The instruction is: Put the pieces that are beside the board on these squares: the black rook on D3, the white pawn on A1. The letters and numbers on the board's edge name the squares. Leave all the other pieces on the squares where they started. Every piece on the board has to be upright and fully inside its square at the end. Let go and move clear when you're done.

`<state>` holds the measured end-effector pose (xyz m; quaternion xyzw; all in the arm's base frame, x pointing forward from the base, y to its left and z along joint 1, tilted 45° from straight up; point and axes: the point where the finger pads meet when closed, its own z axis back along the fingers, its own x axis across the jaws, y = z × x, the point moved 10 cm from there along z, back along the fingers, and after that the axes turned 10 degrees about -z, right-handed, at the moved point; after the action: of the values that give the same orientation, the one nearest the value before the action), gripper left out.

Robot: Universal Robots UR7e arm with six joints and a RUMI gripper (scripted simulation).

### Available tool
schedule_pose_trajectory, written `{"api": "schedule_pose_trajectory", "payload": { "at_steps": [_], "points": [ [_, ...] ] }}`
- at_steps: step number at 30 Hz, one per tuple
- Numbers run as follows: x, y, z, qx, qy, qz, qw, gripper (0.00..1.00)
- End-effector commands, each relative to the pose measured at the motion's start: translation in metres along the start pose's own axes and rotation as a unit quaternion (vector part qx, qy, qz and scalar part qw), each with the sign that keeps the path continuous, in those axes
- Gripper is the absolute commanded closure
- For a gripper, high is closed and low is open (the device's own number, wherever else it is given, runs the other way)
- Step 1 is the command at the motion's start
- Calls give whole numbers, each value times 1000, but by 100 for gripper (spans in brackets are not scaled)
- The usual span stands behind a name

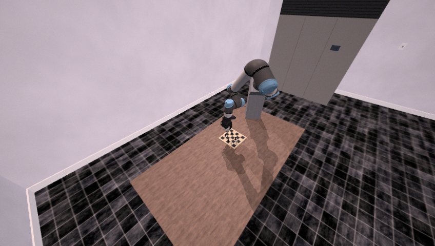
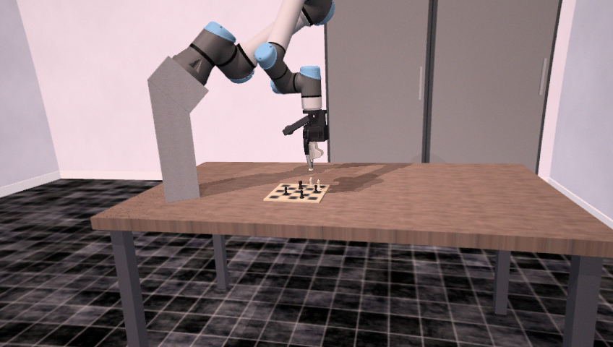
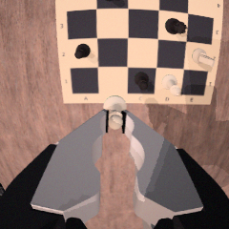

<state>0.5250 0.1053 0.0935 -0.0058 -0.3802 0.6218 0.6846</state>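
My gripper (image 3: 114, 112) (image 2: 310, 165) is shut on the white pawn (image 3: 114, 102) (image 2: 310, 169) and holds it upright, well above the table. In the wrist view the pawn shows just outside the rank 1 edge of the board (image 3: 66, 86) (image 2: 268, 198), in line with the B file. The black rook (image 3: 172, 26) (image 2: 300, 184) stands upright on D3. A1 (image 3: 85, 81) is a dark square with no piece on it. In the top view the gripper is over the board's far left part, too small for detail.
A black piece (image 3: 82, 51) stands on A2 and another black piece (image 3: 141, 80) on C1. White pieces stand on D1 (image 3: 170, 83) and E2 (image 3: 199, 55). One more black piece (image 2: 285, 191) stands on B4, cut off in the wrist view.
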Motion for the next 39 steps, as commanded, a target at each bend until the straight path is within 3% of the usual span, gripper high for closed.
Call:
{"api": "schedule_pose_trajectory", "payload": {
  "at_steps": [1, 22, 34, 39],
  "points": [
    [-38, -23, -1, 11, -14, 27, 999, 100],
    [-42, -25, -4, 11, -15, 31, 999, 100],
    [-41, -25, -37, 11, -15, 31, 999, 100],
    [-40, -24, -62, 11, -15, 31, 999, 100]
  ]
}}
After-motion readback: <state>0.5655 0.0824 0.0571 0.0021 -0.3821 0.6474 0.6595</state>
